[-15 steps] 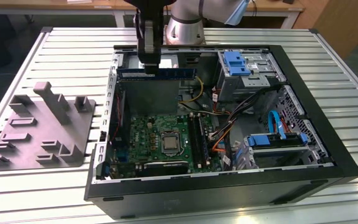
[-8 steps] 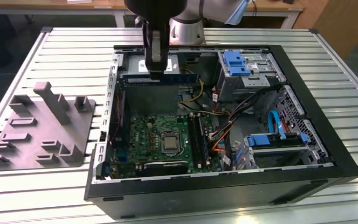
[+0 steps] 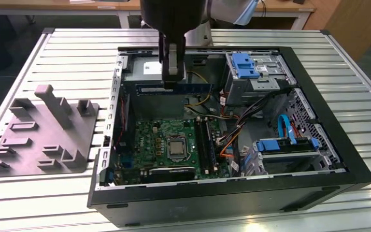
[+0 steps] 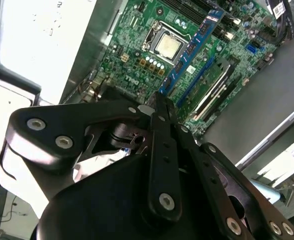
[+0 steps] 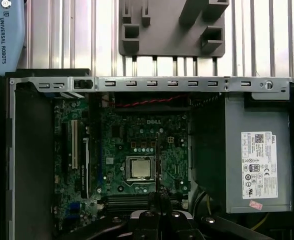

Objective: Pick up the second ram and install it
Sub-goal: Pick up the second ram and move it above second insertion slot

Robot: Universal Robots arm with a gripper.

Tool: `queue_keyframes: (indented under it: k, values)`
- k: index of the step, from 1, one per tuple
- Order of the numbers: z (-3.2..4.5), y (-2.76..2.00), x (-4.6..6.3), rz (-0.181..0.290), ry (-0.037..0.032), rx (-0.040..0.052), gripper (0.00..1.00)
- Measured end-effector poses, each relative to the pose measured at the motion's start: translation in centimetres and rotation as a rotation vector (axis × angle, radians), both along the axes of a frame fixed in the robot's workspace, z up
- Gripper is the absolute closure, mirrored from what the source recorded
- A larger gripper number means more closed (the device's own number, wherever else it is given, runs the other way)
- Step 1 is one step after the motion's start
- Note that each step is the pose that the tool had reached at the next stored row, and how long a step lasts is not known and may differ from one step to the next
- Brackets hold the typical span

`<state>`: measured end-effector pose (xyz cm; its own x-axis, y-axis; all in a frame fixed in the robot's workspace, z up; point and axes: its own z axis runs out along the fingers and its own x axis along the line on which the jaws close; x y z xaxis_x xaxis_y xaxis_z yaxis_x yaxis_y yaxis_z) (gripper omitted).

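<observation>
The black two-finger gripper [image 3: 171, 82] is clamped shut on the second ram [image 3: 195, 89], a long, thin, dark blue-green memory stick. It's pinched around the middle of its length, so both ends stick out sideways from the fingers. In the exterior view the stick hangs level and on edge over the open black metal computer case [image 3: 237, 192]. It sits just in front of the grey boxy power supply [image 3: 143, 70] and is up in the air above the green motherboard [image 3: 166, 140], not seated in anything.

In the second wrist view the gripper [image 4: 157, 107] has the stick [image 4: 192, 47] running away from the fingers as a thin blue strip. The silver square CPU socket [image 4: 168, 46] is just off to one side underneath. In the first wrist view the stick [image 5: 158, 160] is basically edge-on, a thin dark line coming out of the gripper [image 5: 159, 197] and crossing next to the socket [image 5: 140, 167]. The power supply [image 5: 257, 160] is off beside the board there.

The long black memory slots [image 3: 203, 140] lie beside the socket, toward the exterior view's right. There's a blue plastic drive caddy [image 3: 245, 65] in the far corner of the case. The case sits on a slatted silver metal worktop [image 3: 63, 48], and a grey moulded plastic parts fixture [image 3: 40, 135] sits beside it on the exterior view's left.
</observation>
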<state>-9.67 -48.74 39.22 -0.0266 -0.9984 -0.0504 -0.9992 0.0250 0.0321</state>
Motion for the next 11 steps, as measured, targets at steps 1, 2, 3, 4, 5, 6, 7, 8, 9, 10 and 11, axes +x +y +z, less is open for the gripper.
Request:
queue_keyframes:
  k: [1, 2, 3, 4, 5, 6, 7, 8, 9, 10, 11]
  values:
    - [-0.19, -0.03, 0.1, 0.0, 0.0001, 0.0, 0.89]
    - [-0.37, -0.06, 0.1, 0.0, 0.0001, 0.0, 0.89]
    - [-0.55, -0.09, 0.2, 0.0, 0.0001, 0.0, 0.89]
    - [-0.73, -0.13, 0.3, 0.0, 0.0001, 0.0, 0.89]
    - [-0.92, -0.16, 0.3, 0.0, 0.0, 0.0001, 0.89]
    - [-1.1, -0.19, 0.3, 0.0, 0.0, 0.0, 0.89]
    - [-1.27, -0.22, 0.4, 0.0, 0.0001, 0.0, 0.89]
    - [-1.47, -0.25, 0.4, 0.0, 0.0001, 0.0, 0.89]
    - [-1.65, -0.28, 0.4, 0.0, 0.0, 0.0, 0.89]
    - [-1.83, -0.3, 0.5, 0.0, 0.0, 0.0001, 0.89]
    - [-2.01, -0.33, 0.5, 0.0, 0.0, 0.0001, 0.89]
